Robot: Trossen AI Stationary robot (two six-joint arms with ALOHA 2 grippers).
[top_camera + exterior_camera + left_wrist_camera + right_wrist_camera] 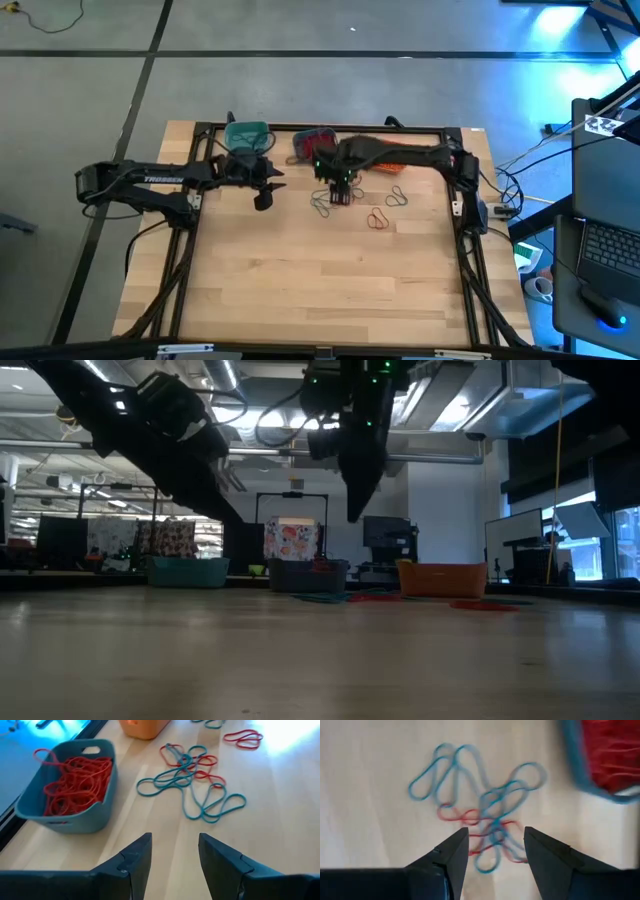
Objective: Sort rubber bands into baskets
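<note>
We hold the right gripper [492, 851] above the tangle of rubber bands [485, 815], fingers apart and empty, the knot lying just ahead of the tips. These loops look light, limp and springy, so we judge that crossing the best pinch. Our left gripper [174, 860] waits spread, near the slate blue basket [95, 805].

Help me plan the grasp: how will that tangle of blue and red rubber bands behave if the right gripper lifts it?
The tangle lies in thin limp loops, so it will probably droop. The bands cross each other, so several may rise together. The open right gripper hangs above it.
</note>
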